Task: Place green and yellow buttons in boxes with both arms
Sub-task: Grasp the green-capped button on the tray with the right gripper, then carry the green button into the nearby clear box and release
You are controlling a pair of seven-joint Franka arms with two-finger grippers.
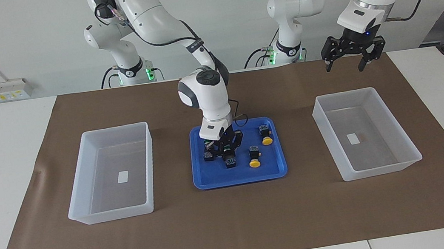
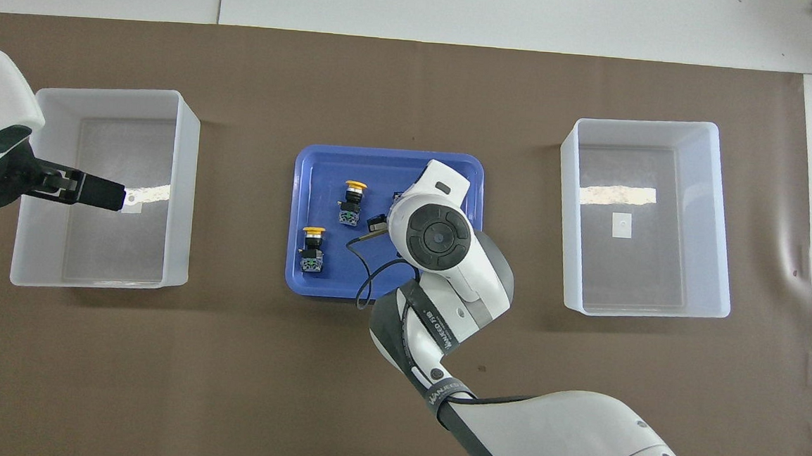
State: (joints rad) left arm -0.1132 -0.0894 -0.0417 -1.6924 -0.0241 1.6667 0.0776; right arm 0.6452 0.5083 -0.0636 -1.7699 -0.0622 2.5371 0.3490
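So the right gripper (image 1: 225, 152) is down in the blue tray (image 1: 241, 177), which sits in the middle of the brown mat (image 1: 235, 225), and its fingers look pinched in around one green button (image 1: 229, 158), the one nearer the tray's edge farthest from the robots. From the overhead camera the arm's wrist covers that spot, so the grip itself only shows from the facing camera, and even there the cap is mostly hidden by the fingers. The other green button (image 1: 208, 155) lies just beside the gripper, toward the right arm's end of the tray, not touched as far as I can see. The two yellow ones are both free: one yellow button (image 1: 254, 157) sits about mid-tray, close to the gripper, and the second yellow button (image 1: 266, 135) is up near the tray corner closest to the robots on the left arm's end. Both lie on their sides with the yellow caps pointing away from the robots. The left gripper (image 1: 354, 60) hangs in the air over the clear box (image 1: 410, 151) on its end of the table, jaws spread wide and holding nothing; that arm is just waiting. The matching clear bin (image 1: 82, 203) at the right arm's end has only a small white label on its floor, same as the first one.
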